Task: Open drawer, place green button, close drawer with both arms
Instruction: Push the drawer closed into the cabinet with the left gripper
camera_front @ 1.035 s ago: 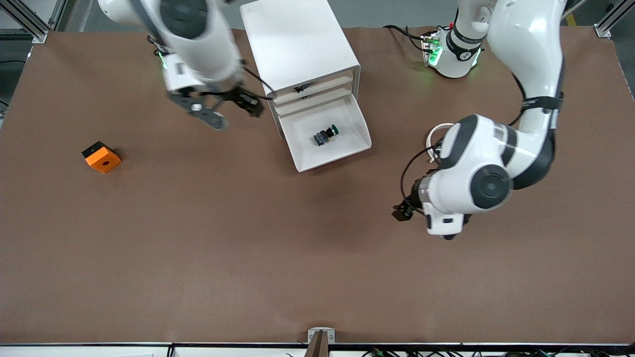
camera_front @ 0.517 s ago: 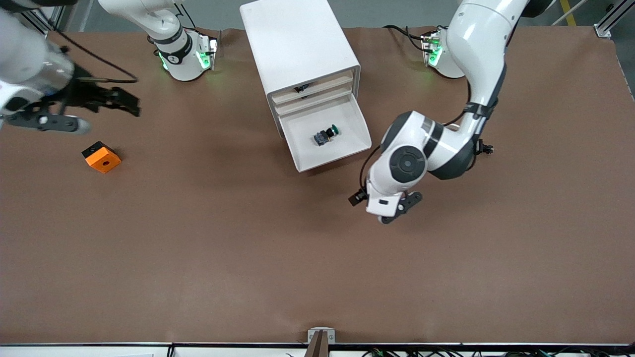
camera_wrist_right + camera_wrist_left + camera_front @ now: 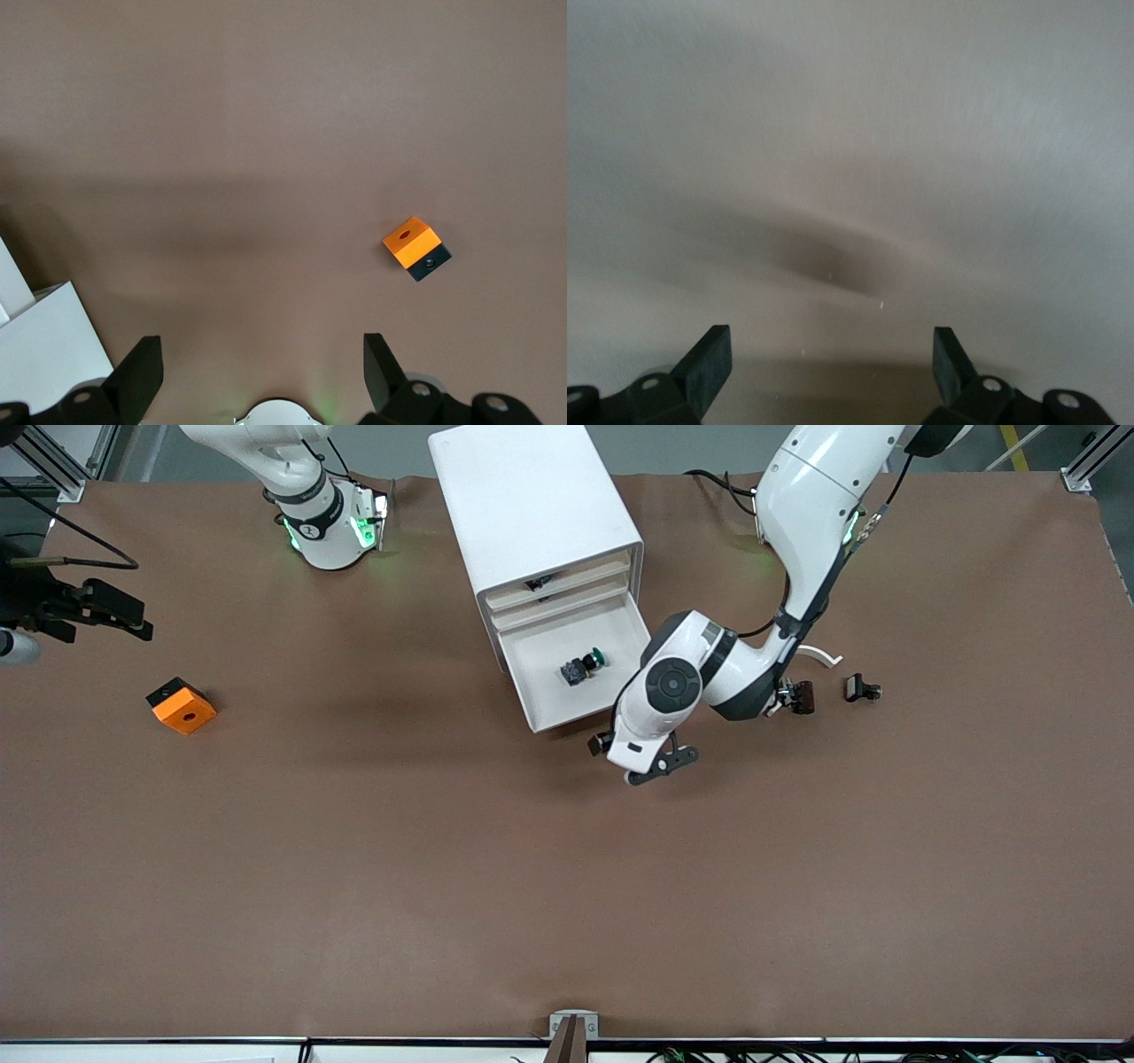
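Button [image 3: 581, 667] lies in the pulled-out drawer [image 3: 620, 633]; left gripper [image 3: 644, 766] and right gripper [image 3: 261, 372] fingers spread wide, empty.

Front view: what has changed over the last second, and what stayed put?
The left claw swept in from the left arm's end of the table to the open drawer's front edge, open and empty. The right claw swung away from the cabinet to the right arm's table end, open. The button in the drawer and the orange cube stayed.

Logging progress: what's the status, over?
Left gripper open by the open drawer. Right gripper open, at the table edge. Button in the drawer. Nothing blocking the front.
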Tool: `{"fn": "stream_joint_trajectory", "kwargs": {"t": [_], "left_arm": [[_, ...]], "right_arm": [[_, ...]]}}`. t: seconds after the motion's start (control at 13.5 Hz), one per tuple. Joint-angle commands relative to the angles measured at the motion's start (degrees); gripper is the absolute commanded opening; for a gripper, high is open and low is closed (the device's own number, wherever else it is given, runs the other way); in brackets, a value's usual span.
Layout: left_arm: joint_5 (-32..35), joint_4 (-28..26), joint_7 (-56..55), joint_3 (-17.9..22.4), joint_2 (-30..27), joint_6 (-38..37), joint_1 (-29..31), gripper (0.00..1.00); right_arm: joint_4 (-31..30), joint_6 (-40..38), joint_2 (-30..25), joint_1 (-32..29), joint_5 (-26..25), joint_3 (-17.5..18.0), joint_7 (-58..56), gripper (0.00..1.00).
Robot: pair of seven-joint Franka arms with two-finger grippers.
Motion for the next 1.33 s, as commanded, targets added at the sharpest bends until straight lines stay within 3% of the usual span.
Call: {"fn": "stream_joint_trajectory", "kwargs": {"t": [0.0, 0.59, 1.26], "left_arm": [[1.2, -3.0, -0.3, -0.7, -1.7, 0.9, -1.7, 1.00], [0.8, -8.0, -4.7, -7.1, -5.3, 0.6, -1.8, 1.00], [0.8, -9.8, -13.4, -14.0, -4.6, 0.5, -2.2, 1.00]], "right_arm": [[1.5, -0.5, -0.7, -0.3, -1.0, 1.0, 0.2, 1.00], [1.6, 0.1, -0.1, -0.3, -0.9, 0.9, 0.0, 1.00], [1.6, 0.0, -0.1, -0.3, -0.9, 0.9, -0.2, 1.00]]}}
